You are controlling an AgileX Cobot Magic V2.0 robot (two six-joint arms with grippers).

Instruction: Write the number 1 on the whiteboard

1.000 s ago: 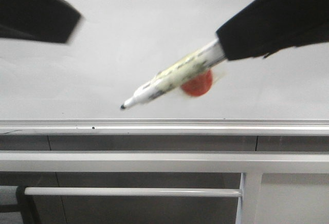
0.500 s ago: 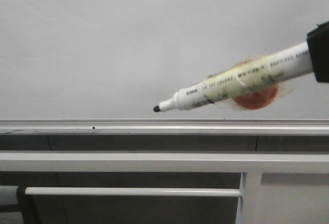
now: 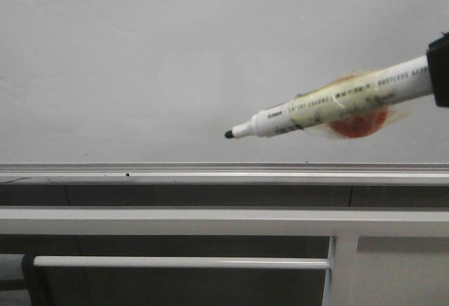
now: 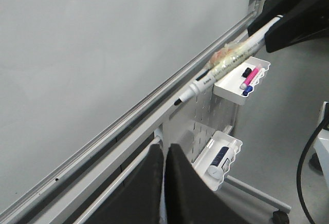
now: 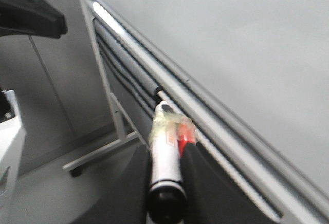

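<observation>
Right fingers (image 5: pixel 165 183) clamp taped cylindrical marker (image 3: pixel 337 104); left fingers (image 4: pixel 164 183) pressed together, empty

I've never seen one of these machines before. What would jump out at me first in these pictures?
Probably the white marker, held out by the right claw from the right side, its black tip close to the big pale whiteboard, low near the silver ledge. The board carries no stroke yet. Next, the small trays of coloured pens hung beneath the board.
</observation>
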